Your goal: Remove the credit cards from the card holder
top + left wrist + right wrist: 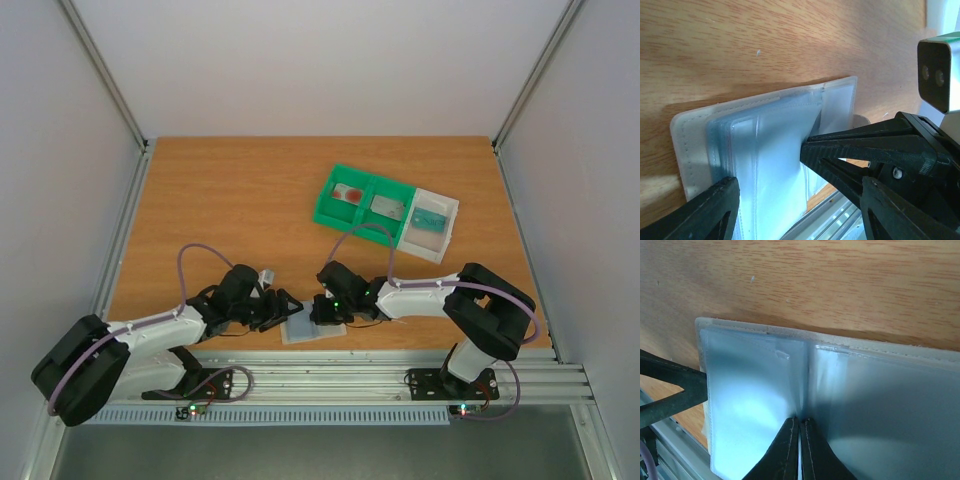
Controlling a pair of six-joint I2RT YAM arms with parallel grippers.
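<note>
Right gripper (800, 426) up close, fingers pressed shut at the fold of the open card holder (750, 385), flat at the near edge of the table (230, 200) — left gripper (799, 192) spread wide over its end.

1. I am viewing the left arm (150, 335), bolted to the rail (330, 372): white link shells are alternating with bulky black joint housings.
2. The right arm (440, 295), on the same rail, is wearing matching white and black.
3. A mauve cable (185, 262) is running along each arm.
4. Small green and red lights (190, 410) are glowing at both bases by the rail.
5. The left gripper (292, 308) and right gripper (800, 421) are showing matte black, tapering fingers.
6. A silver screw head (896, 172) is gleaming in black gripper plastic.
7. A white camera block (939, 75) is showing two dark round lenses.
</note>
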